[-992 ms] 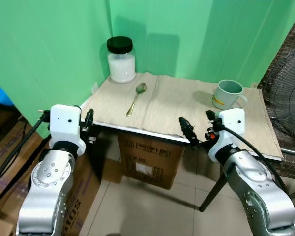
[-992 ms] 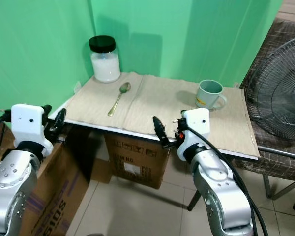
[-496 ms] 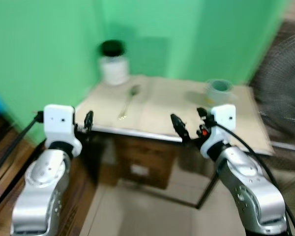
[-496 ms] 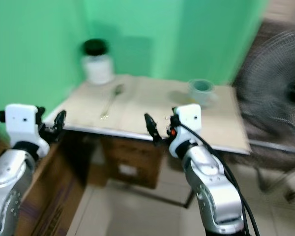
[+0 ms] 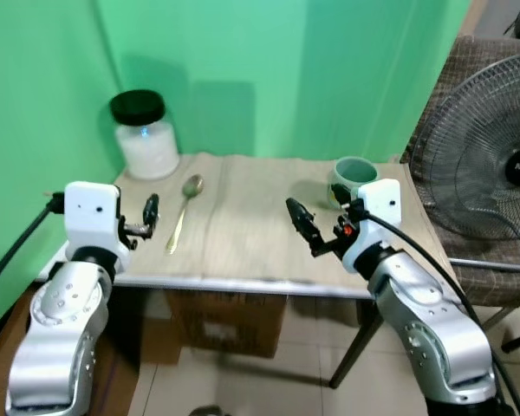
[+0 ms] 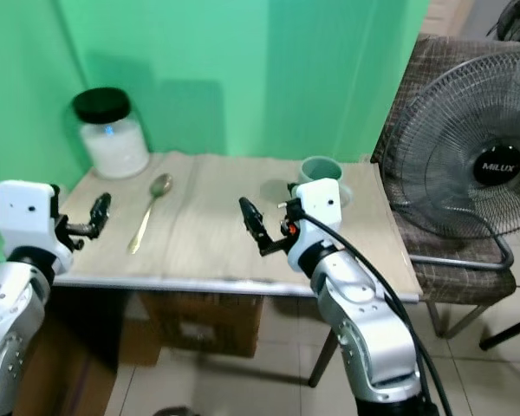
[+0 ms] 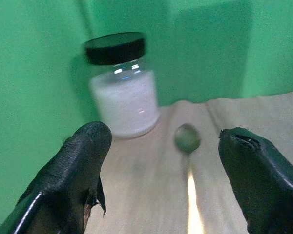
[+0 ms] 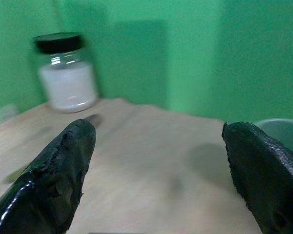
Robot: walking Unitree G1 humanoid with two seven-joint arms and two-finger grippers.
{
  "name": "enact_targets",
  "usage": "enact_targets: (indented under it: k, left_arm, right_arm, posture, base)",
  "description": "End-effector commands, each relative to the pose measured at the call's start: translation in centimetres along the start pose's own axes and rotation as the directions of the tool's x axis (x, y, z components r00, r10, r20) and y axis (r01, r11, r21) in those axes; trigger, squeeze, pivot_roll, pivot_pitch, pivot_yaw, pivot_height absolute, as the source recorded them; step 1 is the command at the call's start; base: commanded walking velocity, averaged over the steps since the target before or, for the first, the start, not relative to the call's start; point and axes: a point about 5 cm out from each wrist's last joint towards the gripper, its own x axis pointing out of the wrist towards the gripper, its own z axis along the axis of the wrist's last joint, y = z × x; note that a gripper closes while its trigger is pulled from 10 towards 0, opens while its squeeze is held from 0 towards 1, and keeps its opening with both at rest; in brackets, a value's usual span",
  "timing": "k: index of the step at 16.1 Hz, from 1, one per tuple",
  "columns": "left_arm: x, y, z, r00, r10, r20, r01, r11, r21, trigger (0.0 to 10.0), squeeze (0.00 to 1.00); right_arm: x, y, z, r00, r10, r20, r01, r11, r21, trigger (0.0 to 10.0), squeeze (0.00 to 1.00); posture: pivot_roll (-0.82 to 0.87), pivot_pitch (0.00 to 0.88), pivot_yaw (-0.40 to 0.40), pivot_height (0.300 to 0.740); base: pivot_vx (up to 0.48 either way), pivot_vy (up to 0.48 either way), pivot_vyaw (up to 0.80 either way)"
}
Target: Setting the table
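Spoon seen flat on worktop near jar; mug at right. Left gripper spread wide, empty, aimed at spoon. Right gripper spread wide, empty. Spoon judged light, stiff, slippery; best pinched mid-handle

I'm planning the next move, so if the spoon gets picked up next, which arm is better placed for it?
Probably the left. The left tool hovers open just beside the spoon, which its wrist view frames between the fingers. The right tool sits farther off, nearer the mug.
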Motion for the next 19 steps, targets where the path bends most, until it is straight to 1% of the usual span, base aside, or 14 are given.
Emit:
enact_targets:
  k: [1, 3, 4, 7, 8, 9, 10, 11, 12, 14, 15, 16, 18, 19]
  left_arm:
    - [0.1, -0.7, 0.3, 0.999, -0.040, 0.010, 0.040, 0.999, 0.002, 10.0, 1.00]
    - [0.0, -0.5, 0.3, 0.999, -0.043, 0.005, 0.043, 0.999, 0.011, 10.0, 1.00]
    - [0.1, 0.0, 0.1, 0.999, -0.043, -0.017, 0.044, 0.998, 0.039, 10.0, 1.00]
    - [1.1, 0.8, -0.4, 0.995, -0.054, -0.089, 0.060, 0.996, 0.061, 10.0, 1.00]
    - [1.6, 0.9, -0.8, 0.987, -0.090, -0.136, 0.097, 0.994, 0.047, 10.0, 0.86]
    - [2.0, 0.9, -1.1, 0.977, -0.124, -0.176, 0.130, 0.991, 0.025, 10.0, 0.65]
    - [3.4, 0.5, -1.8, 0.929, -0.255, -0.268, 0.257, 0.966, -0.027, 10.0, 0.00]
    - [3.7, 0.5, -2.0, 0.915, -0.277, -0.292, 0.281, 0.959, -0.031, 10.0, 0.00]
    - [3.9, 0.8, -2.3, 0.903, -0.266, -0.336, 0.268, 0.963, -0.043, 10.0, 0.00]
    - [4.5, 1.2, -2.9, 0.864, -0.273, -0.423, 0.270, 0.961, -0.068, 10.0, 0.00]
    - [4.7, 1.3, -3.1, 0.860, -0.266, -0.435, 0.264, 0.962, -0.065, 10.0, 0.00]
    - [5.5, 1.5, -3.4, 0.855, -0.270, -0.444, 0.268, 0.961, -0.069, 10.0, 0.00]
    - [6.0, 1.5, -3.4, 0.848, -0.293, -0.442, 0.287, 0.954, -0.081, 10.0, 0.00]
    - [6.4, 1.4, -3.5, 0.842, -0.303, -0.447, 0.302, 0.950, -0.076, 7.2, 0.00]
  right_arm:
    - [-0.3, -0.7, 0.3, 1.000, -0.025, 0.012, 0.026, 1.000, -0.017, 10.0, 0.00]
    - [-0.4, -0.4, 0.4, 1.000, 0.004, 0.019, -0.004, 1.000, -0.017, 10.0, 0.00]
    - [-0.5, 0.1, 0.7, 0.998, 0.052, 0.027, -0.051, 0.999, -0.013, 10.0, 0.00]
    - [-0.6, 0.5, 1.4, 0.991, 0.131, 0.020, -0.131, 0.991, -0.023, 10.0, 0.00]
    - [-0.7, 0.7, 1.7, 0.986, 0.165, 0.012, -0.165, 0.986, -0.036, 10.0, 0.00]
    - [-0.7, 0.8, 1.9, 0.981, 0.194, 0.003, -0.194, 0.980, -0.048, 10.0, 0.00]
    - [-1.0, 1.1, 2.7, 0.958, 0.286, -0.020, -0.286, 0.955, -0.082, 10.0, 0.00]
    - [-1.1, 1.2, 2.8, 0.951, 0.309, -0.030, -0.310, 0.946, -0.095, 10.0, 0.00]
    - [-1.3, 1.3, 3.0, 0.944, 0.328, -0.040, -0.331, 0.938, -0.106, 10.0, 0.00]
    - [-2.0, 1.5, 3.0, 0.913, 0.398, -0.090, -0.407, 0.904, -0.131, 10.0, 0.00]
    - [-2.1, 1.5, 2.9, 0.905, 0.412, -0.103, -0.423, 0.896, -0.134, 10.0, 0.00]
    - [-2.5, 1.7, 3.0, 0.878, 0.460, -0.135, -0.477, 0.867, -0.144, 10.0, 0.00]
    - [-2.8, 1.7, 3.1, 0.863, 0.481, -0.154, -0.502, 0.852, -0.148, 10.0, 0.00]
    - [-3.1, 1.7, 3.0, 0.847, 0.499, -0.181, -0.526, 0.836, -0.157, 10.0, 0.00]
  posture:
    - [0.07, 0.000, 0.018, 0.740]
    - [0.07, 0.000, 0.019, 0.740]
    - [0.08, 0.000, 0.018, 0.740]
    - [0.08, 0.000, 0.015, 0.740]
    - [0.08, 0.000, 0.015, 0.740]
    - [0.08, 0.000, 0.015, 0.740]
    - [0.07, 0.000, 0.013, 0.740]
    - [0.07, 0.000, 0.014, 0.740]
    - [0.07, 0.000, 0.014, 0.740]
    - [0.06, 0.000, 0.017, 0.740]
    - [0.06, 0.000, 0.017, 0.740]
    - [0.06, 0.000, 0.014, 0.740]
    - [0.06, 0.000, 0.011, 0.740]
    - [0.06, 0.000, 0.010, 0.740]
  base:
    - [0.409, 0.000, 0.00]
    - [0.368, 0.000, 0.00]
    - [0.000, 0.000, 0.00]
    - [0.000, 0.000, 0.00]
    - [0.000, 0.000, 0.00]
    - [0.000, 0.000, 0.00]
    - [0.000, 0.000, 0.00]
    - [0.000, 0.000, 0.00]
    - [0.000, 0.000, 0.00]
    - [0.000, 0.000, 0.00]
    - [0.000, 0.000, 0.00]
    - [0.000, 0.000, 0.00]
    - [0.000, 0.000, 0.00]
    - [0.000, 0.000, 0.00]
